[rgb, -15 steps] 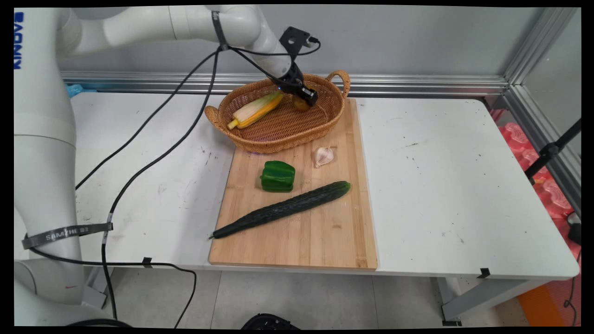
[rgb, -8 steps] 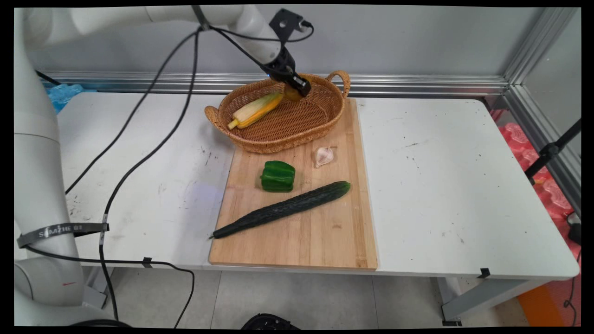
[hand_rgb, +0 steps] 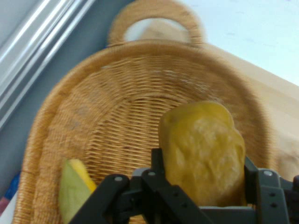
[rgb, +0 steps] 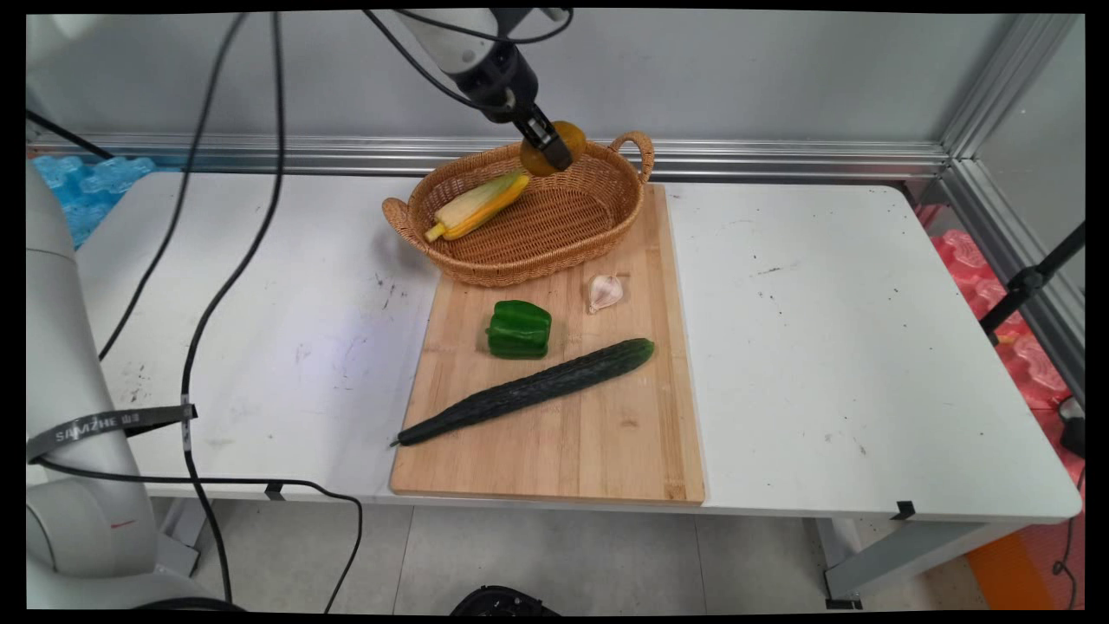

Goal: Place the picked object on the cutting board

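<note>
My gripper (rgb: 551, 154) is shut on a lumpy yellow-brown potato (rgb: 567, 139) and holds it in the air above the far rim of the wicker basket (rgb: 485, 264). In the hand view the potato (hand_rgb: 203, 151) sits between my fingers (hand_rgb: 159, 172), with the basket's (hand_rgb: 117, 107) woven floor below it. An ear of corn (rgb: 476, 205) lies in the basket's left half; its tip (hand_rgb: 74, 189) shows at the hand view's lower left.
The basket stands on the far end of a wooden cutting board (rgb: 606, 433). On the board lie a green bell pepper (rgb: 518, 329), a garlic bulb (rgb: 604, 290) and a long dark cucumber (rgb: 528, 390). Black cables (rgb: 225, 286) hang over the table's left side.
The gripper has risen from the basket's floor, carrying the potato up above the far rim. The arm has swung up, its upper link out of the picture's top left.
</note>
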Tool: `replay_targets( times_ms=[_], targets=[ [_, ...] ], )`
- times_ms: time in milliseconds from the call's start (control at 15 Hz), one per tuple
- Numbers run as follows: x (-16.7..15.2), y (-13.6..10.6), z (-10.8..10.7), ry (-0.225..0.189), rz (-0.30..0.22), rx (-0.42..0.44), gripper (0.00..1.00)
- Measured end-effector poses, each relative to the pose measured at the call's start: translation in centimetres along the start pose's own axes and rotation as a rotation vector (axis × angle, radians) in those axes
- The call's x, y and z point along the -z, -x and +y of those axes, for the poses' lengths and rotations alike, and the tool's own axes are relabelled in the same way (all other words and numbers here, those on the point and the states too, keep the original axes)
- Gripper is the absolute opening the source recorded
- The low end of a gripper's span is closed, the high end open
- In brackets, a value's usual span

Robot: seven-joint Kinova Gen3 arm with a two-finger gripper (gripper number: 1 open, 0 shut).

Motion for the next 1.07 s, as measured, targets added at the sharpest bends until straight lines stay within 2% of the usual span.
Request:
replay_targets(
  times_ms=[200,533,1067],
  targets=[
    [2.6,0.2,1.4,0.078,0.002,-0.13,0.0],
    [5.3,0.7,3.9,0.217,0.009,-0.319,0.0],
    [6.0,1.7,7.2,0.364,0.017,-0.515,0.0]
  ],
)
